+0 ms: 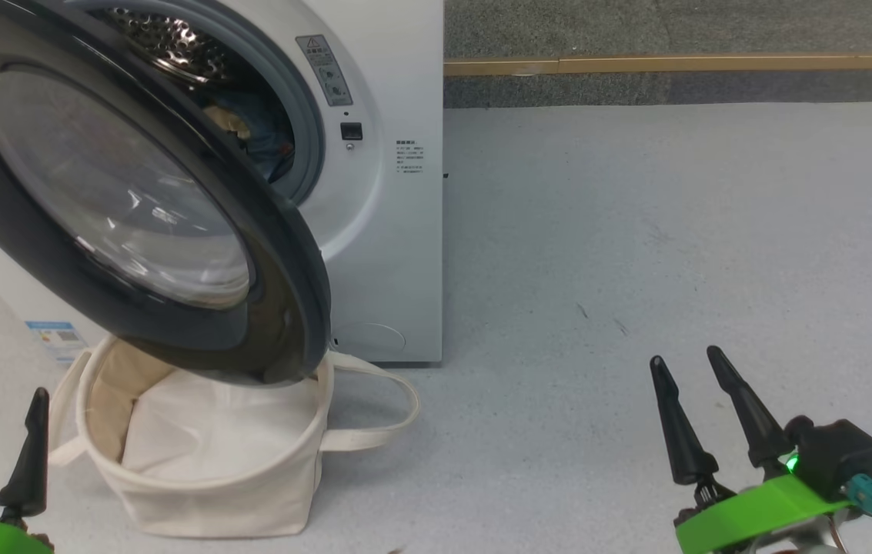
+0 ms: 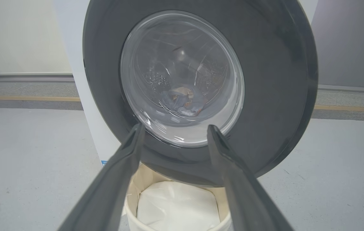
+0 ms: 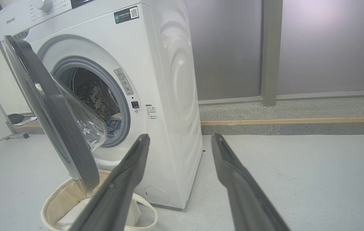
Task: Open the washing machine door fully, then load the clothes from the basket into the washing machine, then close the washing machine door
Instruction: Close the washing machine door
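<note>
1. Head view:
   - The washing machine (image 1: 397,231) is standing at the upper left on the grey floor (image 1: 636,231).
   - The washing machine door (image 1: 120,192) is hanging partly open, with its black rim reaching out over the basket (image 1: 197,492).
   - The basket is sitting on the floor just in front of the machine, under the door's lower edge. A white liner (image 1: 212,431) is lying inside it, and one loop handle is lying out to the right.
   - The clothes (image 1: 266,142), blue fabric with a tan patch, are lying inside the drum (image 1: 174,42) behind the grey rubber ring (image 1: 312,131).
   - The left gripper (image 1: 5,396) is hovering at the lower left, just beside the basket, with its fingers spread and gripping nothing.
   - The right gripper (image 1: 686,355) is hovering at the lower right, well apart from the machine, with its fingers likewise spread and empty.

2. Left wrist view:
   - The two fingers are standing wide apart and pointing at the door's glass centre.
   - The clothes are showing through the glass as a blue-grey bundle.
   - The basket and its liner are sitting below the rim.

3. Right wrist view:
   - The fingers are standing wide apart, with bare floor and the machine's corner between them.
   - The door is standing out from the machine's front, its lower edge over the basket.
</note>
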Motion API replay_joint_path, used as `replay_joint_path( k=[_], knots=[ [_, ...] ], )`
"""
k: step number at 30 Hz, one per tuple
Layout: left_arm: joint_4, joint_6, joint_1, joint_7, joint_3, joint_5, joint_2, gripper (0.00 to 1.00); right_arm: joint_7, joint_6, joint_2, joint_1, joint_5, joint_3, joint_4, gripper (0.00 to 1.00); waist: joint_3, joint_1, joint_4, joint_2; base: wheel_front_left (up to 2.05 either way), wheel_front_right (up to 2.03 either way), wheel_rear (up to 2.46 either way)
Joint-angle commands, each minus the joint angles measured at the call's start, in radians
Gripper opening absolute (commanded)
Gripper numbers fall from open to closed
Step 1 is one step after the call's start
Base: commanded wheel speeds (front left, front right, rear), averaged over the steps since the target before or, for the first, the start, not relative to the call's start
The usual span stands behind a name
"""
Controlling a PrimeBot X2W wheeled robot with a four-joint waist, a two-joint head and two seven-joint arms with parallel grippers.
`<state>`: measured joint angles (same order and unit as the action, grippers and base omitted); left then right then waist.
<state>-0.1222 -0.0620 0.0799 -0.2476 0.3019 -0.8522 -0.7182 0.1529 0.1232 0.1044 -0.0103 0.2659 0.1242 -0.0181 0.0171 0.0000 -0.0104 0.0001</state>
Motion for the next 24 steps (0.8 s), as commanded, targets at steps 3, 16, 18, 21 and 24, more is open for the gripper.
replay_joint_path(
  k=[3,16,18,21,24],
  knots=[
    [0.026,-0.006,0.037,-0.011,-0.056,0.012,-0.060,1.00,0.012,0.008,-0.002,0.006,0.015,0.016,-0.023,1.00,0.005,0.0000,-0.001,-0.0001,0.00,0.00,0.00],
    [0.022,-0.003,0.043,-0.012,-0.043,0.022,-0.030,1.00,0.015,0.008,0.007,0.047,0.035,0.028,-0.048,0.00,0.015,0.0000,0.043,-0.0001,0.00,0.00,0.00],
    [0.021,0.000,0.052,-0.012,-0.035,0.030,-0.020,1.00,0.008,0.008,0.011,0.078,0.036,0.047,-0.056,0.00,0.014,0.0000,0.061,-0.0001,0.00,0.00,0.00],
    [0.018,0.006,0.081,-0.012,-0.009,0.048,0.000,1.00,-0.008,0.008,0.013,0.138,0.048,0.077,-0.058,0.00,0.013,0.0000,0.099,-0.0001,0.00,0.00,0.00],
    [0.013,0.011,0.119,-0.007,0.021,0.066,0.025,1.00,-0.028,0.008,0.017,0.217,0.059,0.112,-0.045,0.00,0.012,0.0000,0.142,-0.0001,0.00,0.00,0.00]
  ],
)
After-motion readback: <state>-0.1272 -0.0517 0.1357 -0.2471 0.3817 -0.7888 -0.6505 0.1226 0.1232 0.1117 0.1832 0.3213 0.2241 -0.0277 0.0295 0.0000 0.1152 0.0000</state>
